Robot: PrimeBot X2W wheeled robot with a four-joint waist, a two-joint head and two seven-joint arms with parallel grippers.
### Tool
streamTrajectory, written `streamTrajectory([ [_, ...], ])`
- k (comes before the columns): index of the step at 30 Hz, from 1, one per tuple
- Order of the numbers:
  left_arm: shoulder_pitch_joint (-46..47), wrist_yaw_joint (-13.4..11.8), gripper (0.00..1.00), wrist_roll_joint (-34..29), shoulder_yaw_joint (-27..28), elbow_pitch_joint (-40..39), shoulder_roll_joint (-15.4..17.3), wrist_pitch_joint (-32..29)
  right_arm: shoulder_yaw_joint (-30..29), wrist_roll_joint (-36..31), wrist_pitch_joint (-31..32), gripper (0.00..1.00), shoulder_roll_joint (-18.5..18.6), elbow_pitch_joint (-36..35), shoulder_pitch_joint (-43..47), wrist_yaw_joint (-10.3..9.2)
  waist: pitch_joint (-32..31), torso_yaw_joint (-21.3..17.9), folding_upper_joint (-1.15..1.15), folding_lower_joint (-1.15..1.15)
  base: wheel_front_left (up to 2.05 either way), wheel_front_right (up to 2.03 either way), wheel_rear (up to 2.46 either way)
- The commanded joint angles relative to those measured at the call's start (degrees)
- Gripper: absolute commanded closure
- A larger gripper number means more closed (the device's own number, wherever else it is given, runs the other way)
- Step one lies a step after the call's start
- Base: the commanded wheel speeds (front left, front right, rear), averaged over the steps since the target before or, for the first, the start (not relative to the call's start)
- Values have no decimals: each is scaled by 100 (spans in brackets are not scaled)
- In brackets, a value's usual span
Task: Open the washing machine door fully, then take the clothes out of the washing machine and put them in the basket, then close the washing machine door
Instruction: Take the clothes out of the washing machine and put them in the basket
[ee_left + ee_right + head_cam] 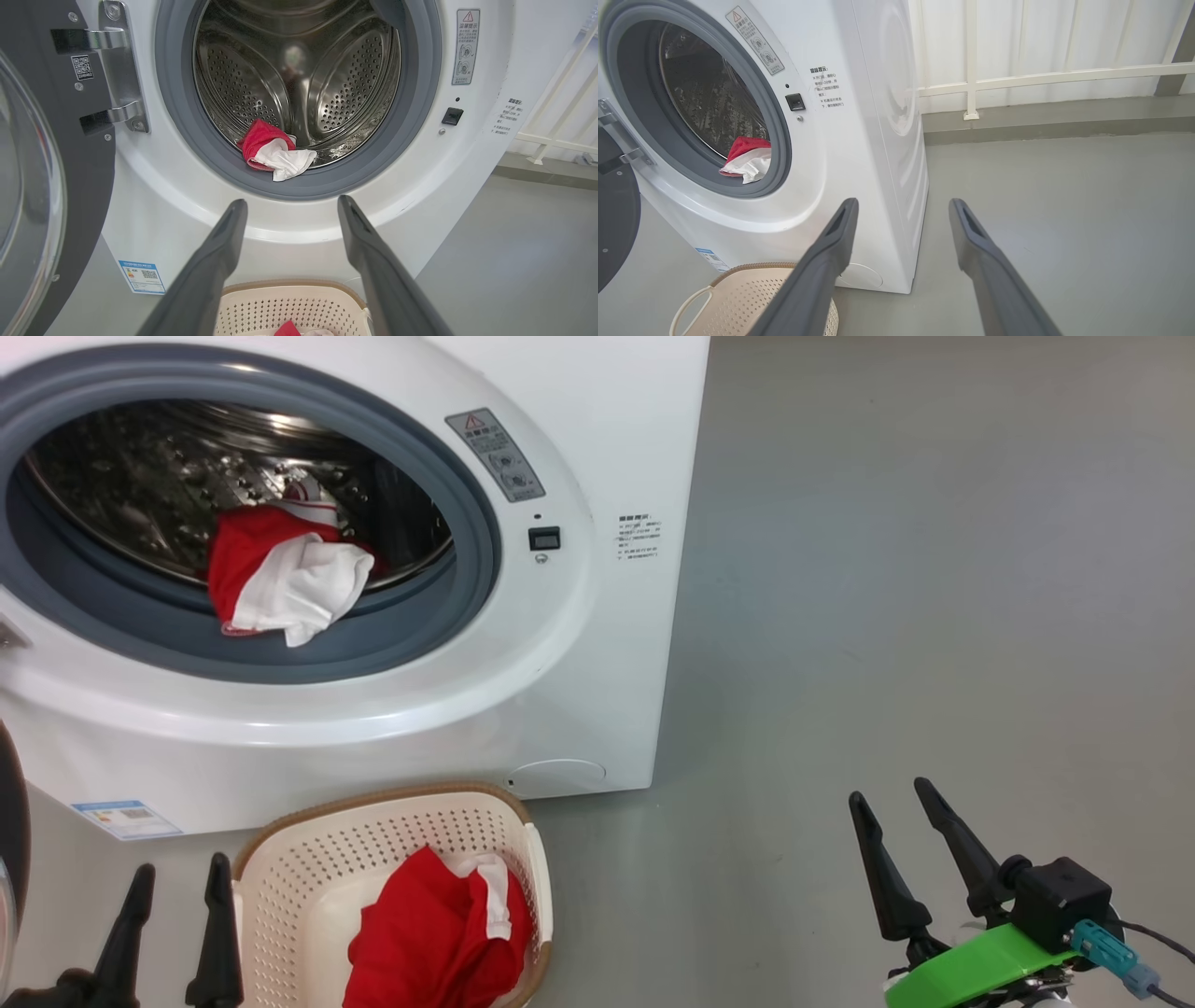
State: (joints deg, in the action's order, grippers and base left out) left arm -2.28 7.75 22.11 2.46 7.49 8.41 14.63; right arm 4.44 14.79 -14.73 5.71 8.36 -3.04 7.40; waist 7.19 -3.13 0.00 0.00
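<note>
The white washing machine (579,644) stands with its round mouth uncovered. Its black-rimmed door (42,196) is swung wide to the left on steel hinges. One red and white garment (280,574) lies at the drum's front lip, partly over the grey rubber ring (275,154) (747,158). Another red and white garment (439,933) lies in the cream basket (308,859) on the floor before the machine. My left gripper (179,873) is open and empty just left of the basket, fingers pointing at the machine (292,203). My right gripper (892,793) is open and empty over the floor, well right of the basket (903,203).
Grey floor (934,616) spreads to the right of the machine. A white railing and wall (1041,74) stand behind it. A blue label (126,817) sits on the machine's lower left front.
</note>
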Motion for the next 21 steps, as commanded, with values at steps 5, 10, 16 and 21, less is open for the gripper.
streamTrajectory([
  [5,-33,-26,0,-104,219,-261,24,37,64,67,-27,0,72,-176,61,9,-9,-30,0,0,0,0,0],
  [10,-25,-26,0,-117,183,-294,29,37,62,46,-27,0,59,-190,45,9,16,-40,0,0,0,0,0],
  [16,37,-26,0,-77,164,-325,48,37,48,24,-27,0,27,-202,6,9,94,-9,0,0,0,0,0],
  [21,192,-26,0,-28,96,-258,76,37,28,6,-27,0,-2,-225,-43,9,217,37,0,0,0,0,0],
])
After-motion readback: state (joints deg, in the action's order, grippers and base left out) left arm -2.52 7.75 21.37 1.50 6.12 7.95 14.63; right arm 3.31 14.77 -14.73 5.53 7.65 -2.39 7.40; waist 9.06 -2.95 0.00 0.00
